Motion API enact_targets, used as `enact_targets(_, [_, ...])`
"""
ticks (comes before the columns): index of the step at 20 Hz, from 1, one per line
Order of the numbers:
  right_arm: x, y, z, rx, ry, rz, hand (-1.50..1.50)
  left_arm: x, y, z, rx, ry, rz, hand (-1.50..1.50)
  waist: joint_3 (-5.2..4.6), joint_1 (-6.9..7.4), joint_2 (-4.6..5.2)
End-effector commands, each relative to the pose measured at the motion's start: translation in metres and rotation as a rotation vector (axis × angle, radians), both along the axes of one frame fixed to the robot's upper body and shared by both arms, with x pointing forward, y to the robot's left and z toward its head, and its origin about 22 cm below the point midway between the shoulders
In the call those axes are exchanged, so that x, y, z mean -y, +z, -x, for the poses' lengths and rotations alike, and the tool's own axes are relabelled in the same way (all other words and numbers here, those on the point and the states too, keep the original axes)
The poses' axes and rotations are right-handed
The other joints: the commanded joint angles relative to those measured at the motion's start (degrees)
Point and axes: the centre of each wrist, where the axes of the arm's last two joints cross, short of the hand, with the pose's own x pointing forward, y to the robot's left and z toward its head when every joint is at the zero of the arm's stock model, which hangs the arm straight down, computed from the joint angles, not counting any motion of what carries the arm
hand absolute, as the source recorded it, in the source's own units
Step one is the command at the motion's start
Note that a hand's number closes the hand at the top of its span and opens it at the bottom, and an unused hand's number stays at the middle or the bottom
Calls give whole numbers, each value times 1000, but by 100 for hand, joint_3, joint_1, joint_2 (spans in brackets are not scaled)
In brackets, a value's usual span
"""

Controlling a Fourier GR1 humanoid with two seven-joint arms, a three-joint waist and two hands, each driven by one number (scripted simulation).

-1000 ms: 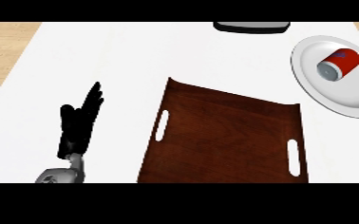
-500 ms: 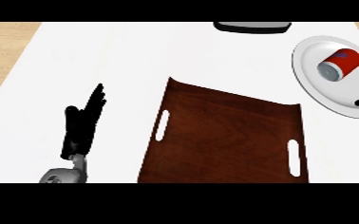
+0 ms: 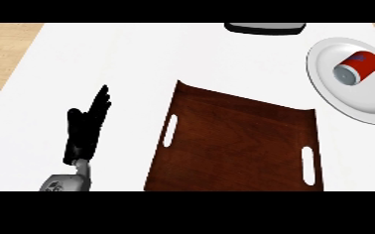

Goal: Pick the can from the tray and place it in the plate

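Note:
A red can (image 3: 354, 66) with a grey end lies on its side in the white plate (image 3: 327, 82) at the right edge. The brown wooden tray (image 3: 238, 144) with two white handle slots fills the middle of the counter and holds nothing. My left hand (image 3: 85, 129) rests open at the lower left, fingers straight and pointing up, well to the left of the tray. My right hand does not show.
A dark grey object (image 3: 265, 28) sits at the counter's far edge, up and left of the plate. The white counter ends at a wooden strip (image 3: 16, 44) along the upper left.

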Motion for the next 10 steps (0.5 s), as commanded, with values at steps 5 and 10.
enact_targets(5, [16, 11, 12, 29, 36, -42, -150, -6, -4, -1, 7, 1, -9, 0, 3, 39, 22])
enact_targets(10, [23, 1, 26, 43, -10, -32, -150, -2, 5, -6, 7, 2, 11, 0, 19, 39, 34])
